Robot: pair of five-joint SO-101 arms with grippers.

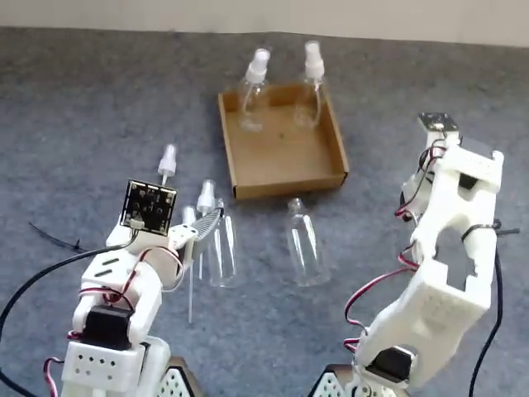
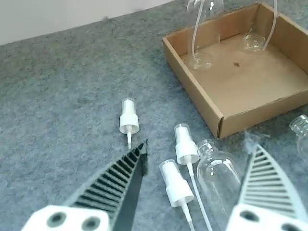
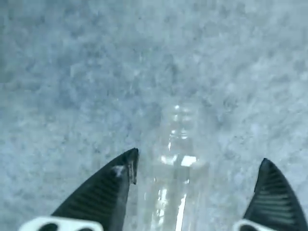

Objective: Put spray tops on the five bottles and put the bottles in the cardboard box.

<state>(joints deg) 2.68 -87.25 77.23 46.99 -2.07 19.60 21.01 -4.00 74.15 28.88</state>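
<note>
Right gripper [image 3: 198, 160], black jaws apart, above clear plastic uncapped bottle [image 1: 306, 244] lying hidden under right arm in high view, long axis between jaws, neck pointing away

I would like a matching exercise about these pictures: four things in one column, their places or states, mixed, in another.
1. clear plastic bottles with white spray tops
2. capless clear bottle nearest the brown cardboard box
3. left tool
4. right tool

A. open around a lone capless bottle
B. standing inside the box
C. lying on the grey carpet
D. open above loose white spray tops

Pairs: 1-B; 2-C; 3-D; 4-A
</note>
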